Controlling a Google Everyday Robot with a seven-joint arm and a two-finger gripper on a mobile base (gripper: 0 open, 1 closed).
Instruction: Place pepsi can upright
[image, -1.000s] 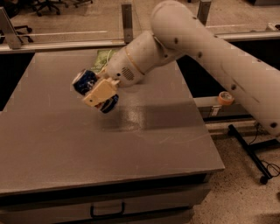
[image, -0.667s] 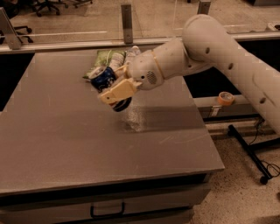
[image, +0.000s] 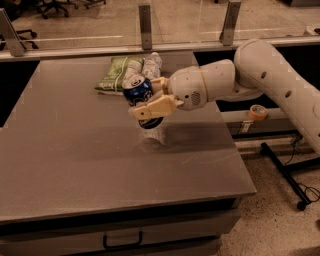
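The pepsi can (image: 138, 93), dark blue with a silver top, is held in my gripper (image: 148, 104) above the grey table (image: 75, 165). The can stands nearly upright, tilted a little, with its silver top facing up and left. The cream fingers (image: 154, 107) are shut around its lower body. The can's bottom hangs a short way above the tabletop, near the table's middle right. The white arm reaches in from the right.
A green snack bag (image: 114, 74) lies at the table's back. A clear plastic bottle (image: 151, 65) lies beside it, just behind the can. A tape roll (image: 257, 112) sits on a shelf at right. A glass barrier runs behind the table.
My gripper has carried the can to the right and turned it from a steep tilt to nearly upright. The can is now closer to the bottle and bag.
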